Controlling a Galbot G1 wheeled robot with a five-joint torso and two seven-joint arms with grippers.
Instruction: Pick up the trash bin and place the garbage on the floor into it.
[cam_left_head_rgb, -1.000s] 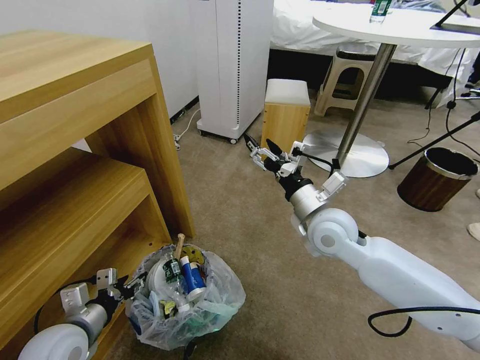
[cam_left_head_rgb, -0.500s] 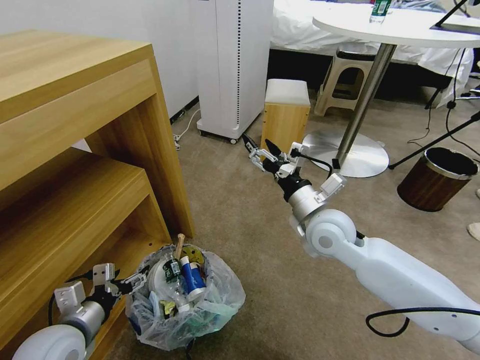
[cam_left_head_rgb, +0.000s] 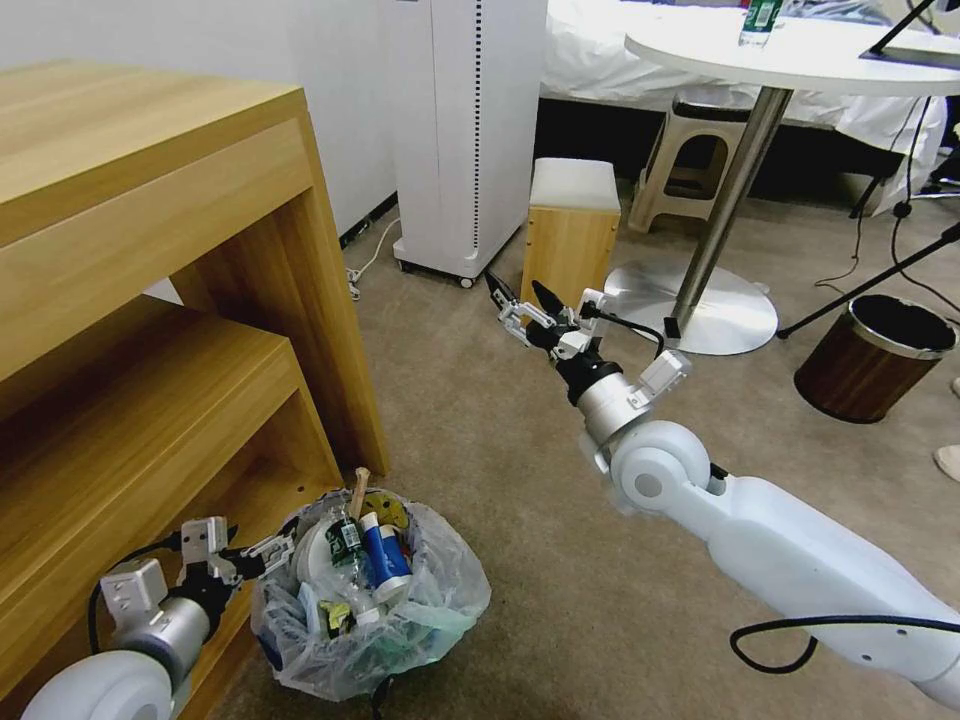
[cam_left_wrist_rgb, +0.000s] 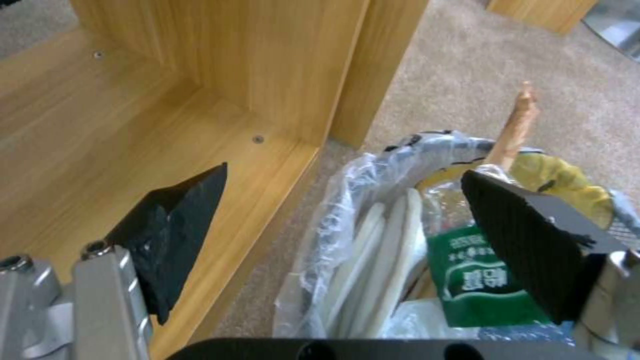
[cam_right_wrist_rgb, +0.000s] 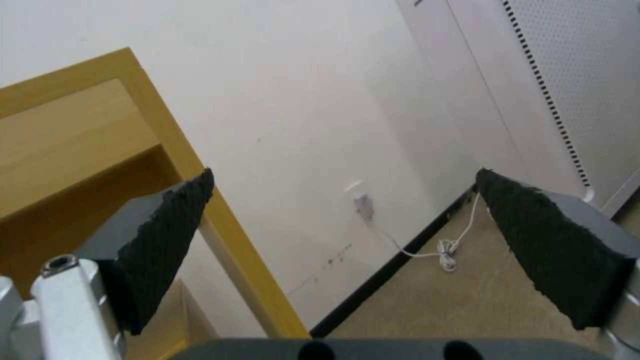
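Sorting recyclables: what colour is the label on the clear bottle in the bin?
Green, best seen in the left wrist view: bottle.

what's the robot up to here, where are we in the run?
Floor cleanup, late stage by the look of it. The trash bin sits on the beige carpet beside the wooden shelf unit, packed with garbage: a wooden stick, a blue-white carton, a green-labelled bottle. The left gripper is at the bin's rim, fingers open, gripping nothing. The right gripper hangs open and empty above the carpet, aimed at the wall. No loose litter shows on the carpet nearby.
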